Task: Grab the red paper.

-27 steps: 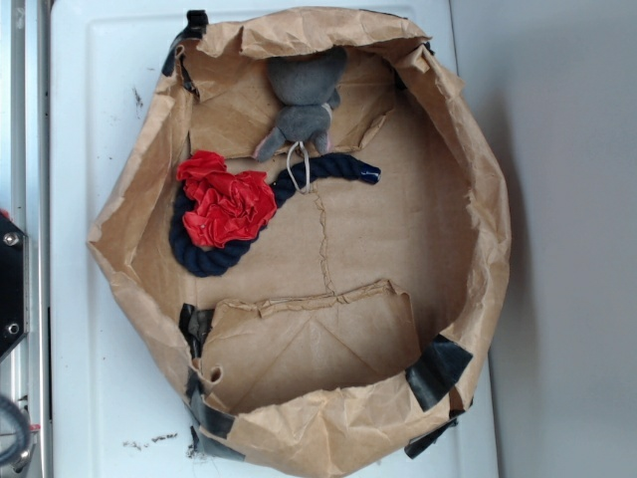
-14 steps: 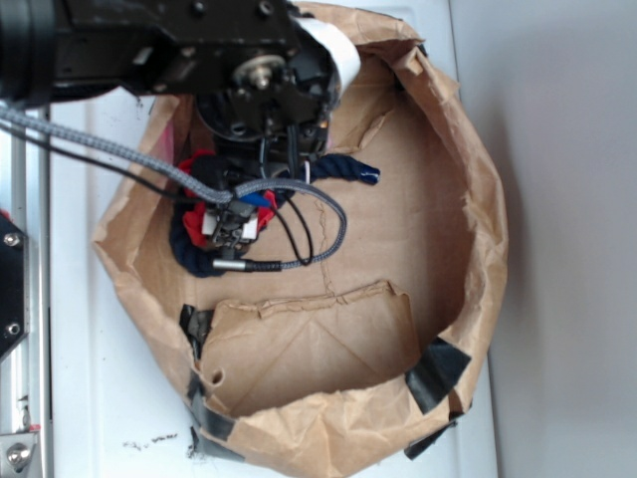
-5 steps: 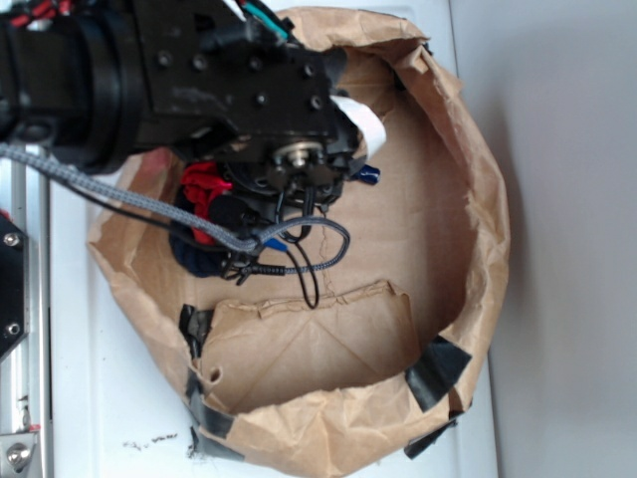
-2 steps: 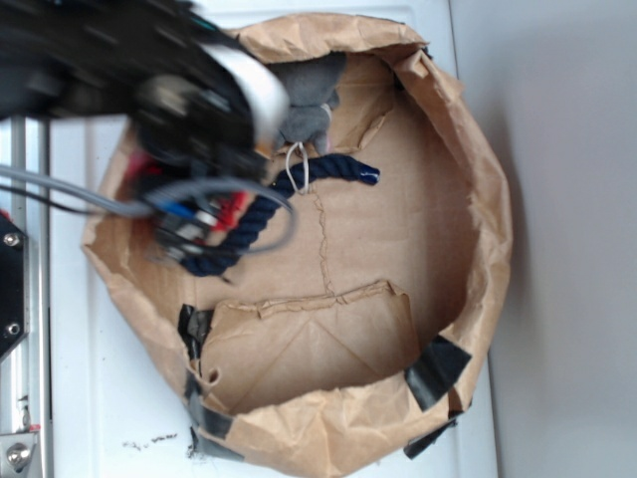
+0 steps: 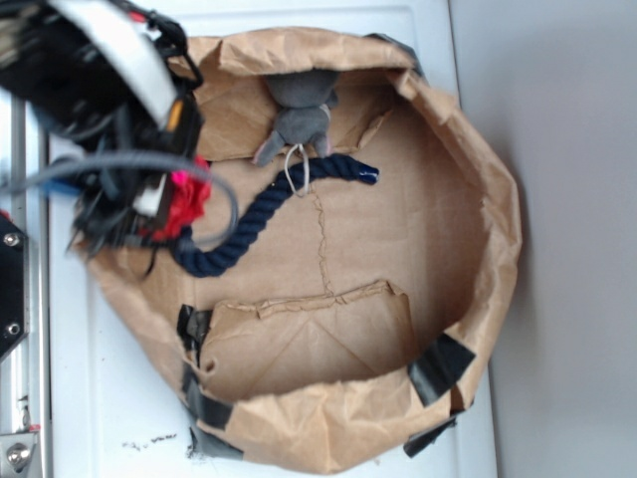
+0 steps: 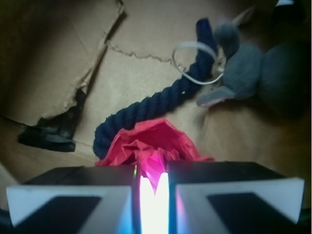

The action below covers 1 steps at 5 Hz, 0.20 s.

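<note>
At the upper left of the exterior view the gripper point(image 5: 164, 204) hangs over the left rim of a wide, crumpled brown paper bag point(image 5: 488, 239) that lies open on a white bench point(image 5: 90, 398). Its jaws are nearly together, pinching the red paper point(image 5: 184, 199), which shows as a bright red wad just beside the black arm and its grey cables. In the wrist view the red paper point(image 6: 153, 146) sits at the bottom centre, its ruffled folds bunched into the narrow gap between the two jaws, lifted clear of the bag floor. Beyond it a thick navy rope point(image 6: 156, 109) curves from lower left toward the upper right of that view; in the exterior view the rope point(image 5: 264, 214) runs across the bag floor from the left wall toward the middle. A grey plush toy point(image 5: 299, 110) lies against the bag's upper wall, a pale string loop point(image 5: 297, 169) draped from it over the rope.
</note>
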Available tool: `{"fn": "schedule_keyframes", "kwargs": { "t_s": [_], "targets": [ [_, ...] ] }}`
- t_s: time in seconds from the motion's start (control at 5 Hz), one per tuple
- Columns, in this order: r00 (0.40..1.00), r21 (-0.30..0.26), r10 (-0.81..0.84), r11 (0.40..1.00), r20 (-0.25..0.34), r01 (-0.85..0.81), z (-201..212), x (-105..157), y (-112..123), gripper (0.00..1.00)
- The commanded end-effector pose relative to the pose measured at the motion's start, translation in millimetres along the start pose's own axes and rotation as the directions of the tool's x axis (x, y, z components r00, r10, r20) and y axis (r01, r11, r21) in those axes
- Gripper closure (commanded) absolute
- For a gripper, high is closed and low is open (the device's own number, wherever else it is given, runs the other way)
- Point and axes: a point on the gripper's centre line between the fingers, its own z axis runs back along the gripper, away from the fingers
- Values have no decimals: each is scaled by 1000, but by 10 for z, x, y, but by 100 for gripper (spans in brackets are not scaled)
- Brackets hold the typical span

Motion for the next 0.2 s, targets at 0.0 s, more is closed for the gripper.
{"fn": "schedule_keyframes", "kwargs": {
  "t_s": [0.0],
  "targets": [
    [999, 36, -46, 998, -1, 46, 42, 206, 101, 100]
  ]
}}
